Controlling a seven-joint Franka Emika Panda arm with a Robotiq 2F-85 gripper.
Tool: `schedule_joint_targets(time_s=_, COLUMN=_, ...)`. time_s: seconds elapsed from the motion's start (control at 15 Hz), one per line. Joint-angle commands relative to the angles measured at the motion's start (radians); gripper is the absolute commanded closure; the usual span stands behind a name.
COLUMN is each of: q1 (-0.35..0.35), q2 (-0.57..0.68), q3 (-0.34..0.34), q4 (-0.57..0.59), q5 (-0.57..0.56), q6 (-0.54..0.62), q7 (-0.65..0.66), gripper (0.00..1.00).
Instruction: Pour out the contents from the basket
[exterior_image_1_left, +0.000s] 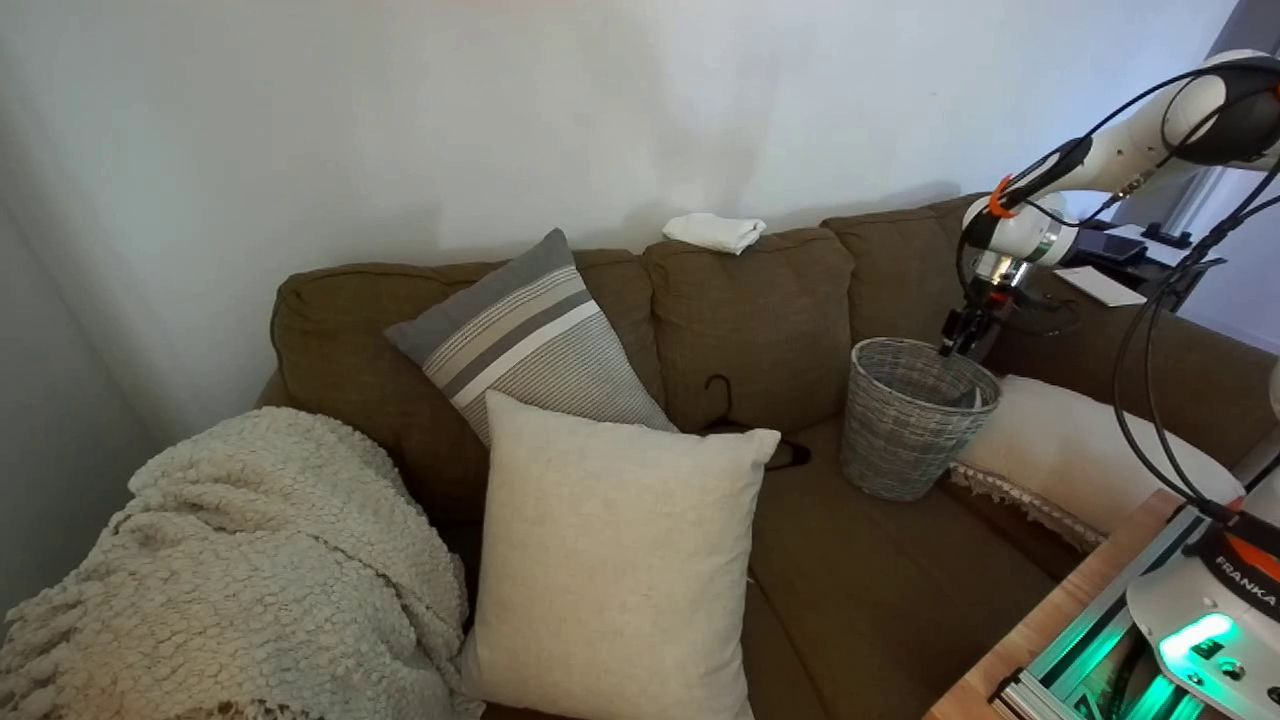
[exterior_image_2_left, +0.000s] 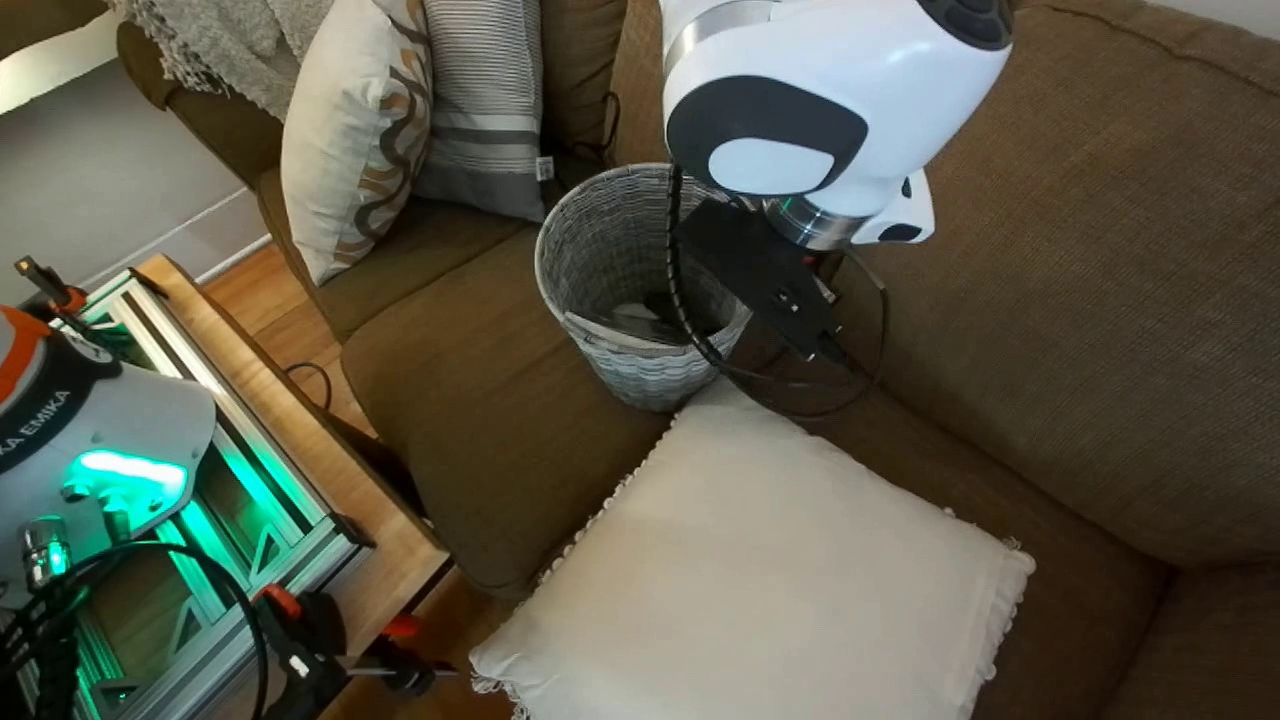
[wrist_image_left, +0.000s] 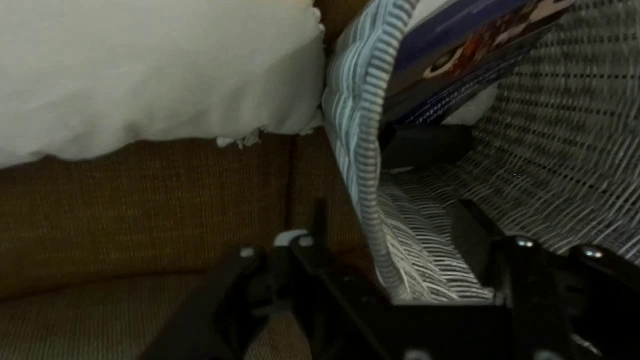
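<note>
Basket (exterior_image_1_left: 900, 445) is sitting on couch (exterior_image_1_left: 880, 580) w/ stuff (wrist_image_left: 457, 57) inside, gripper (wrist_image_left: 395, 217) is straddling its rim, jaws spread apart, holding nothing — prob. lining up the grasp, so next move's needing a firm pinch, then lift & tip.

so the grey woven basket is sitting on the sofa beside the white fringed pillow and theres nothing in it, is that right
Not quite: the basket isn't empty. The wrist view shows a printed item and a dark item inside it. The rest is right: it is grey and woven and sits on the sofa beside the white fringed pillow.
</note>
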Motion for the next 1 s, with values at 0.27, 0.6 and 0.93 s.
schedule_joint_targets(time_s=0.27, q1=0.000, q2=-0.059, q3=0.041, q4=-0.115, q5=-0.041, q6=0.095, q7=-0.210, gripper=0.00)
schedule_joint_targets(time_s=0.6, q1=0.051, q2=-0.025, q3=-0.016, q4=-0.092, q5=-0.127, q6=0.120, q7=-0.312, gripper=0.00)
schedule_joint_targets(time_s=0.93, q1=0.058, q2=-0.028, q3=-0.016, q4=-0.090, q5=-0.127, q6=0.145, q7=-0.306, gripper=0.00)
